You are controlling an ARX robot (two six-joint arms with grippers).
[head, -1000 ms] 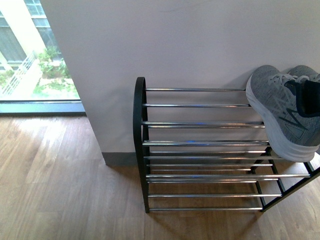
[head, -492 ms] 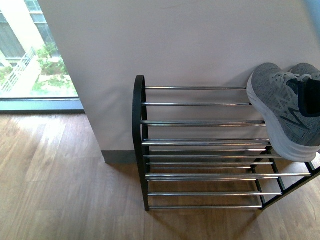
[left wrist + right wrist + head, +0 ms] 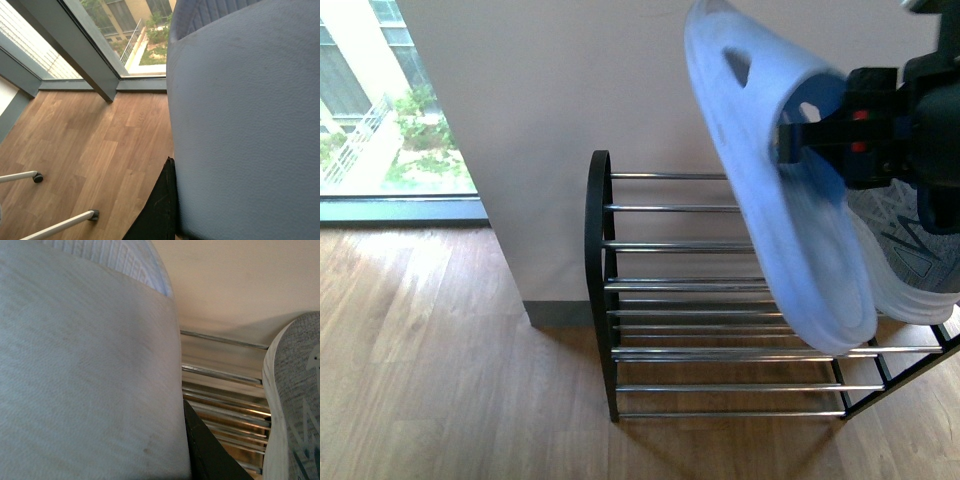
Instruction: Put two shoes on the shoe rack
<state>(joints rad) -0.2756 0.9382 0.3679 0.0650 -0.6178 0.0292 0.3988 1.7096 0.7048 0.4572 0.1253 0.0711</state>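
A pale blue slide (image 3: 770, 200) hangs footbed-outward over the shoe rack (image 3: 710, 285), heel down. My right gripper (image 3: 817, 135) is shut on its strap from the right. The right wrist view is mostly filled by that slide (image 3: 85, 380), with one black finger (image 3: 205, 452) beside it. The grey sneakers (image 3: 915, 250) stand on the rack's top shelf at the right, partly hidden behind the slide. In the left wrist view my left gripper (image 3: 235, 220) is shut on another pale blue slide (image 3: 245, 125) over wooden floor, and one black finger (image 3: 160, 210) shows.
The rack stands against a white wall (image 3: 570, 100) on wooden floor (image 3: 440, 380). A floor-length window (image 3: 380, 110) is at the left. Chrome rods (image 3: 225, 375) and a sneaker (image 3: 295, 400) lie close beyond the right gripper. White wheeled legs (image 3: 60, 225) stand on the floor.
The right gripper has come into the front view from the upper right with the pale blue slide, which now covers part of the rack and the sneakers. The sneakers have not moved.
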